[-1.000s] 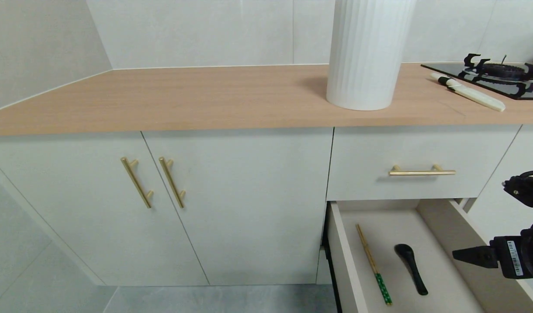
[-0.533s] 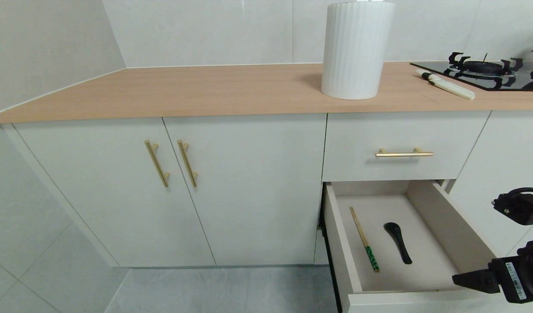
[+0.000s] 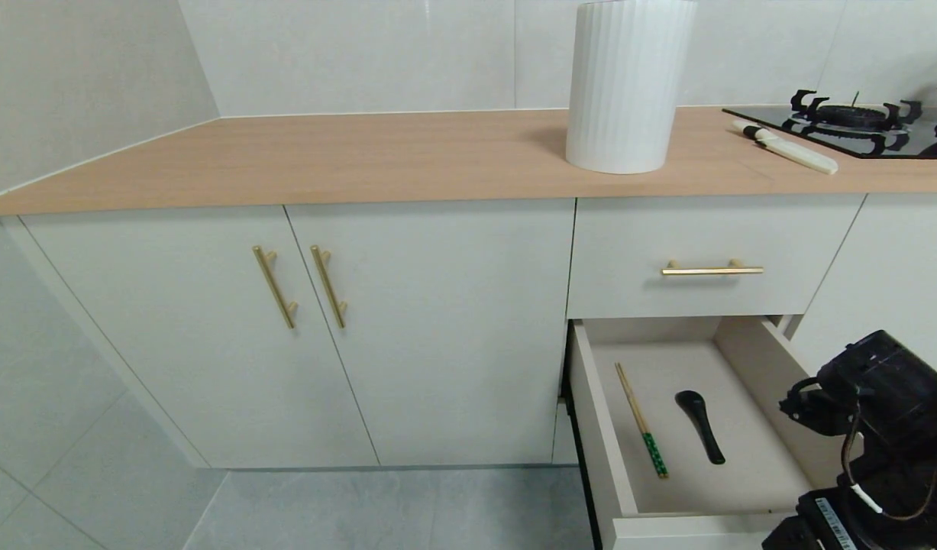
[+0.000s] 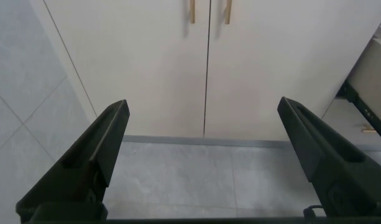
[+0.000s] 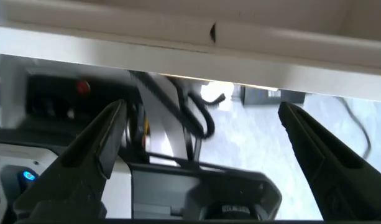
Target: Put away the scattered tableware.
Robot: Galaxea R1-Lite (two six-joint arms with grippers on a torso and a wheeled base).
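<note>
step: chopsticks [image 3: 641,420] and spoon [image 3: 699,425] lie in open drawer [image 3: 594,405]; closing seems due
left hand [image 4: 202,107]: spread, empty
right hand [image 5: 199,109]: spread, empty, low by drawer front
next: push front in squarely; knife [image 3: 789,150] on counter [image 3: 361,156] may need stowing

Bright, even light; the white canister [image 3: 625,84] casts a soft shadow leftward.

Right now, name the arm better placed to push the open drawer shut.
Right, probably. The right arm sits at the front corner of the drawer; the left claw, open, faces the cabinet doors farther left.
</note>
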